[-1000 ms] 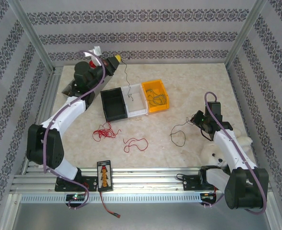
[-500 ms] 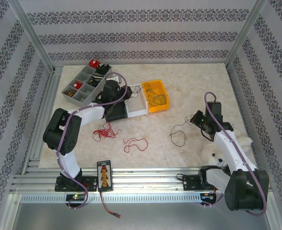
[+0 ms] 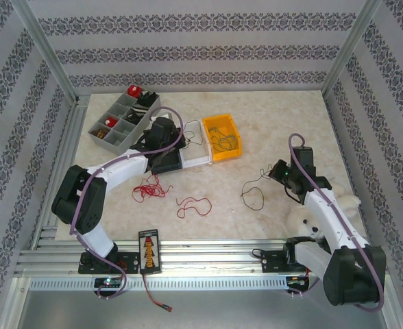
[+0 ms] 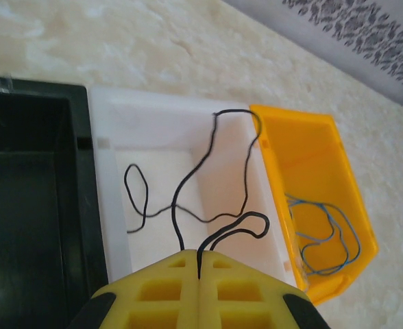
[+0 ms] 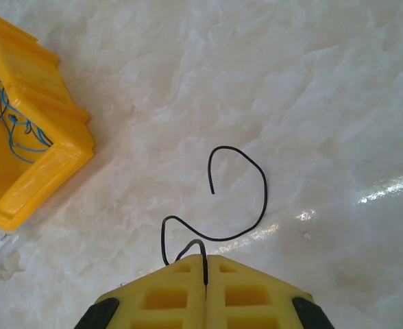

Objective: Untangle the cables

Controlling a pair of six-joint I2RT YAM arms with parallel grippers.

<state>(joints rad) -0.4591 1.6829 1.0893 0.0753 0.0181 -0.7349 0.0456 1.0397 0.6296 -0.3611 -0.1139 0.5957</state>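
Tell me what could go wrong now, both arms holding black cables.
1. The black cable pinched in the left fingers reaches the white bin rim beside the yellow bin; dropped here, it may catch on that rim or fall among the blue cables.
2. The right fingers pinch only a short end of the second black cable, the rest curling over the table; it could slip free.

The table (image 5: 311, 82) looks smooth and glossy, the yellow bin (image 4: 294, 115) shiny plastic, the black cable (image 5: 264, 195) matt.
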